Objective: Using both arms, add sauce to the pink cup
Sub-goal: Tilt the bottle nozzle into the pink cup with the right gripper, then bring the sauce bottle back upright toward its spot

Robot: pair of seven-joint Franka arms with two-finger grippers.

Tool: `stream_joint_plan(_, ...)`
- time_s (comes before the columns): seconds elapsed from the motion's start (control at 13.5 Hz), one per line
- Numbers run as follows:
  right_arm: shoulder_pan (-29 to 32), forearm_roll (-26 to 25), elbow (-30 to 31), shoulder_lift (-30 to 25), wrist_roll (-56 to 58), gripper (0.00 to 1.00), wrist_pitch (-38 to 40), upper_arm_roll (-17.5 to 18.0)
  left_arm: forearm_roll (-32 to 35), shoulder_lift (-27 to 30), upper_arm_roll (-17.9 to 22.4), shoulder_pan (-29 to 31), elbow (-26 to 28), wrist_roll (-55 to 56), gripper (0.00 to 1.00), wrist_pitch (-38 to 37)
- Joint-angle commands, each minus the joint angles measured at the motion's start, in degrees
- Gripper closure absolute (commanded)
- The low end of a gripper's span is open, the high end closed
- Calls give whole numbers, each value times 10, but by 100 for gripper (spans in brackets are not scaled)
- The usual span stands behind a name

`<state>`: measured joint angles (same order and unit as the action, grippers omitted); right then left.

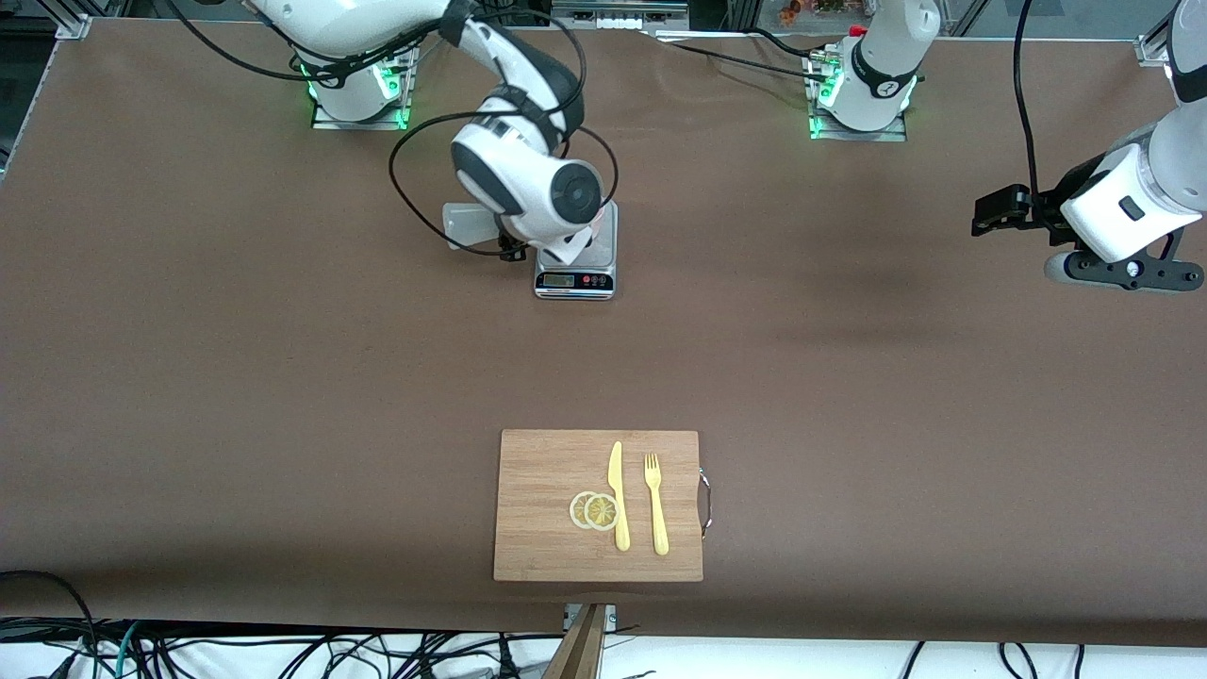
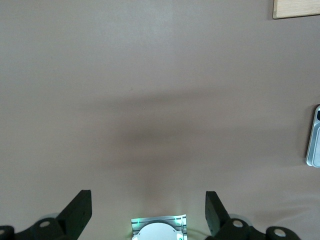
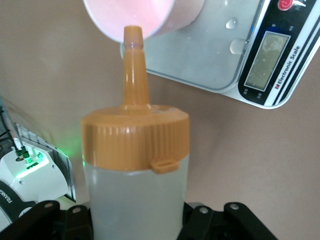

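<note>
The right end effector (image 3: 135, 220) is pinched on the sauce bottle (image 3: 135, 190), gripping its translucent body around the middle, with the orange cap (image 3: 136, 142) and nozzle pointing toward the rim of the pink cup (image 3: 145, 15); in the right wrist view the nozzle tip sits right at the cup's lip, at the top centre of that frame. The cup stands on the grey scale (image 3: 220, 60), whose display and red button show at the upper right of that frame, with a few water drops on its plate. In the front view, the right arm's wrist covers most of this, in the upper middle of the frame: only the pale bottom of the bottle (image 1: 467, 226) sticks out sideways beside the wrist, so the bottle is tipped close to horizontal, and the front strip of the scale (image 1: 575, 280) shows below. The left end effector (image 2: 148, 210) hangs with its fingers spread wide and nothing between them, over bare desk (image 1: 849, 358) at the right edge of the front view, waiting well apart from the scale. In the lower middle of the front view a wooden cutting board (image 1: 547, 471) lies on the desk carrying two lemon slices (image 1: 594, 510), a yellow plastic knife (image 1: 618, 495) and a yellow plastic fork (image 1: 655, 505) side by side.
</note>
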<state>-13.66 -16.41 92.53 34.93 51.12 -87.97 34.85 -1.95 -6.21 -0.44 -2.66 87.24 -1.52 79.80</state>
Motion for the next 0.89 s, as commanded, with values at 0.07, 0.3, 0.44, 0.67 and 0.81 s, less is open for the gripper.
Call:
stream_joint_plan(0.07, 90, 80, -6, -1, 153, 100, -31, -2, 2, -7, -1, -1, -16, -9, 0, -9)
stream_joint_plan(0.3, 134, 161, -6, -8, 267, 100, -51, -37, 2, -7, -1, -1, -16, -9, 0, -9)
stream_joint_plan(0.44, 172, 220, -2, -7, 341, 100, -64, -54, 2, -7, -1, -2, -16, -9, 0, -9)
stream_joint_plan(0.67, 229, 318, 7, -7, 467, 100, -60, -93, 2, -7, -1, -2, -17, -9, 0, -9)
stream_joint_plan(0.81, 263, 394, 12, -1, 560, 100, -42, -124, 2, -7, -1, -2, -17, -9, 0, -9)
